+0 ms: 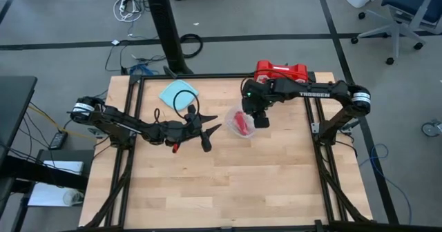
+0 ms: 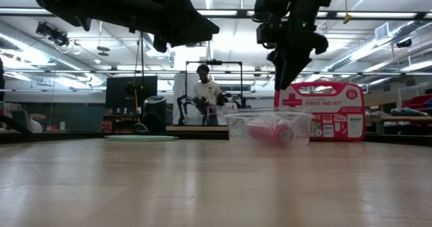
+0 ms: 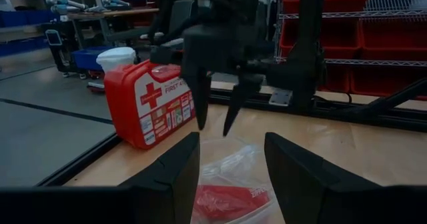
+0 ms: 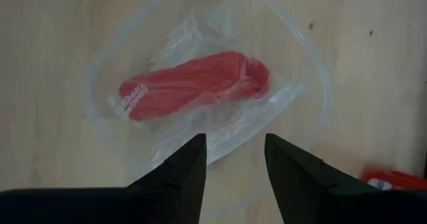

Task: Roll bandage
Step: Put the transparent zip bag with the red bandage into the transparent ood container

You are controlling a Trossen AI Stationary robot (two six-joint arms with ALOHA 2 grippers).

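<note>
The bandage (image 4: 193,84) is a red roll in clear wrapping. It lies on its side inside a clear plastic tub (image 4: 320,84) on the table, right of centre (image 1: 238,121). My right gripper (image 4: 233,157) hangs above the tub, pointing steeply down, open and holding nothing; the low view shows its tips (image 2: 283,78) clear of the tub's rim (image 2: 233,115). My left gripper (image 3: 230,164) is held level above the table left of the tub (image 1: 210,132), open and empty, pointing toward the bandage (image 3: 227,201).
A red first-aid case (image 1: 280,72) stands at the table's far edge behind the tub. A light teal flat object (image 1: 178,94) lies at the far left. In the low view a person (image 2: 206,92) stands in the room beyond the table.
</note>
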